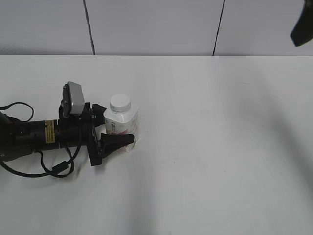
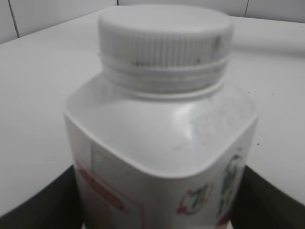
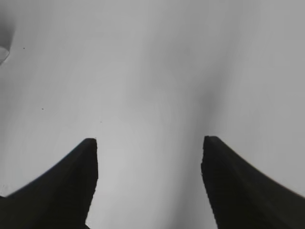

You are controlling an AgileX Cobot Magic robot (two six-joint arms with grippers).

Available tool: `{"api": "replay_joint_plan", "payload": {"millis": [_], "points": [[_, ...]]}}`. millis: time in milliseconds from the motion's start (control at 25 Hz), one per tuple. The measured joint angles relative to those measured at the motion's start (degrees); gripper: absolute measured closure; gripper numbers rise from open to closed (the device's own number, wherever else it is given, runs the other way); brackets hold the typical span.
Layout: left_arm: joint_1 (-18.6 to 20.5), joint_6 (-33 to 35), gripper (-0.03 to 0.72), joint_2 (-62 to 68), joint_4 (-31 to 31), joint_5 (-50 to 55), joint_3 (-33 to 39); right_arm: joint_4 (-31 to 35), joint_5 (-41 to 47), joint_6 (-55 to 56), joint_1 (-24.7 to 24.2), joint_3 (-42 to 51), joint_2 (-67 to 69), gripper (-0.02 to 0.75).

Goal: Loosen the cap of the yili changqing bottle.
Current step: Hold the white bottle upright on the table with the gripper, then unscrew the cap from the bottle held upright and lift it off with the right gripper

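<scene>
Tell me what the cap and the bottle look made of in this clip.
Cap: looks like white moulded plastic, matt, with fine vertical ribs around its side and a flat top. Yili changqing bottle: apparently opaque white plastic, smooth with a soft sheen on its sloped shoulders; the pink-red print on its front could be a film label or direct print, which the blur leaves open.

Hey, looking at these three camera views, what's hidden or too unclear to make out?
- Exterior view: the bottle label's print is too small to read; the left gripper covers its lower front.
- Left wrist view: the bottle's base is cut off by the bottom edge; the label is blurred.
- Right wrist view: the right gripper sees only bare table; cap and bottle fall outside.
</scene>
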Motion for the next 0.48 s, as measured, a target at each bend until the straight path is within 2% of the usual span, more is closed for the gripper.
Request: {"api": "replay_joint_plan", "payload": {"millis": [280,480], "points": [[0.00,0.00,0.185,0.00,0.17,0.00,0.00,0.26,0.06,3.58,8.16,-8.18,10.29,0.204],[0.00,0.00,0.185,0.00,0.17,-0.01,0.00,2.08,0.06,10.41,14.44,-13.72,16.81,0.204]]}}
